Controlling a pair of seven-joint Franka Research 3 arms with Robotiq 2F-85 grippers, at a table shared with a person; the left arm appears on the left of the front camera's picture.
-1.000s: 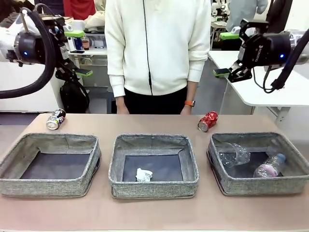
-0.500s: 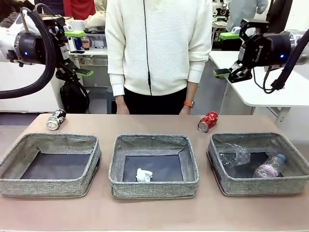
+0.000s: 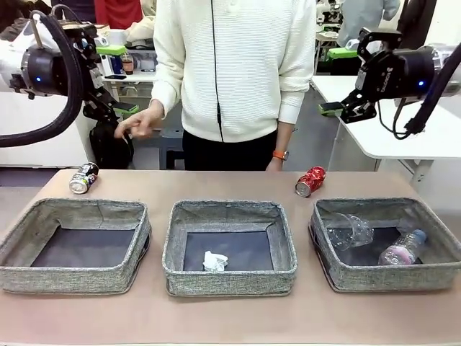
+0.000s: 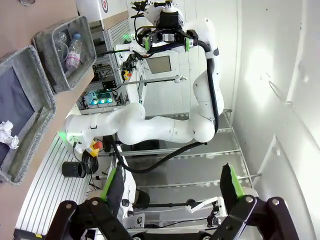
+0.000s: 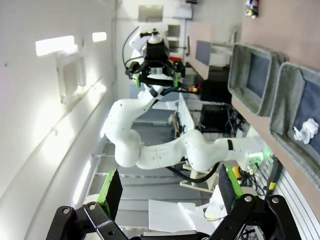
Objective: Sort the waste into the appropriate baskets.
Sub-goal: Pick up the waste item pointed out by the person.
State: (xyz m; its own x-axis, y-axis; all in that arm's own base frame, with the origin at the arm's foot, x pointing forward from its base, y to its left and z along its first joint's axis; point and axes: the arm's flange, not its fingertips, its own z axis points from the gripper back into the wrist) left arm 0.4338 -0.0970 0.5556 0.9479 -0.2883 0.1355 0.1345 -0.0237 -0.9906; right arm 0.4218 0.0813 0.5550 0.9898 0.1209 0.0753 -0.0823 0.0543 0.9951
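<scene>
Green pads [image 4: 111, 182] stand as far apart as they go on my left jaws, with nothing between them. Same on my right jaws, pads [image 5: 109, 187] wide and empty. Both sets hang high, one off each side of the desk [image 3: 230, 317], well apart from anything on it.

Further out there's a row of three grey baskets. The middle basket [image 3: 230, 281] has the paper ball [image 3: 214, 261] in it. The right basket [image 3: 389, 277] has the clear plastic cup [image 3: 349, 231] and the small bottle [image 3: 400, 249]. The left basket [image 3: 72, 277] shows just its dark bottom.

So I reckon what's left is the two cans. The dark can [image 3: 83, 178] lies on its side behind the left basket's far corner. The crushed red can [image 3: 310, 180] lies just behind the right basket.

My guess is the dark can goes first, with my left jaws, since it's on that side. I'd come straight down over it and close across the round body, not end to end, because it looks ready to roll if nudged. I'd let go low inside the left basket, since those soft walls won't stop a bounce.

One thing to watch: the person's hand [image 3: 140, 122] is out near my left arm [image 3: 43, 72], so I'd go slow on the way down.
</scene>
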